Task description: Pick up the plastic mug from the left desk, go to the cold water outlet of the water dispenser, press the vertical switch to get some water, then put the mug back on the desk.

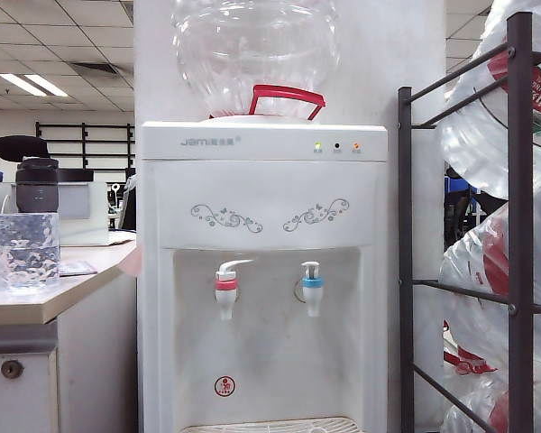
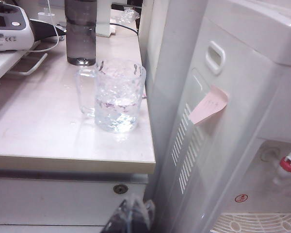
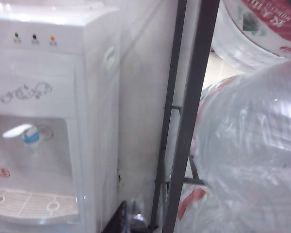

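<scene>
Mug (image 2: 117, 96) upright on left desk (image 2: 48, 131); left end effector (image 2: 131, 218) together, right end effector (image 3: 131, 216) together.

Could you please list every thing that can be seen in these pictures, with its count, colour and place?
plastic mug: one, clear, holding water, on the left desk.
left desk: one, beige top, beside the dispenser.
bottle: one, smoky grey, dark lid, behind the mug.
water dispenser: one, white, centre.
cold water outlet: one, blue band.
red-banded tap: one, beside it.
pink note: one, on the dispenser's side.
rack: one, dark, holding jugs, right.
left gripper: shut, above desk height.
right gripper: barely visible, near the rack.
</scene>
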`<state>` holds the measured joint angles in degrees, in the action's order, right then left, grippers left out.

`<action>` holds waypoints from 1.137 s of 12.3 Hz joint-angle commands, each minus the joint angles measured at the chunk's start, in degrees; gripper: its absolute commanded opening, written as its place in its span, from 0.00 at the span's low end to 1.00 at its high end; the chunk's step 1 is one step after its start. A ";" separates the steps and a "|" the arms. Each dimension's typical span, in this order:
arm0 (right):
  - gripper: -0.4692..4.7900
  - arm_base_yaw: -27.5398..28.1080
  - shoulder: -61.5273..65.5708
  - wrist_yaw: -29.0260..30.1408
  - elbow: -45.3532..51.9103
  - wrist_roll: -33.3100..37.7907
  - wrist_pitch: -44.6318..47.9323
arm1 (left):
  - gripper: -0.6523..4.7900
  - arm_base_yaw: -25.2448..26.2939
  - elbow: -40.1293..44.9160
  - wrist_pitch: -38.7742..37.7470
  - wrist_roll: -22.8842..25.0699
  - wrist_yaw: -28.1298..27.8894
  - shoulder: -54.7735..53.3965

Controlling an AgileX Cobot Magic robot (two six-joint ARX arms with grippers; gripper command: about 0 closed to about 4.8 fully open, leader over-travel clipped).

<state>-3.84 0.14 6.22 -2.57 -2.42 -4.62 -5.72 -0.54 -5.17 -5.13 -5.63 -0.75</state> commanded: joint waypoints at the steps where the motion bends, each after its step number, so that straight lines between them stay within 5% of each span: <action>1: 0.08 0.17 0.00 -0.11 2.12 6.03 3.48 | 0.11 0.00 -0.04 0.55 0.22 -0.15 0.04; 8: 0.08 5.46 0.00 -4.04 2.19 7.23 2.10 | 0.11 0.00 -0.04 0.52 0.22 -0.15 0.04; 14: 0.08 0.57 0.00 -7.39 2.19 5.03 -0.11 | 0.11 0.00 -0.04 0.52 0.22 -0.15 0.04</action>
<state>-3.42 0.14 -0.91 -0.43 2.55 -5.91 -5.72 -0.54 -5.17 -5.13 -5.63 -0.75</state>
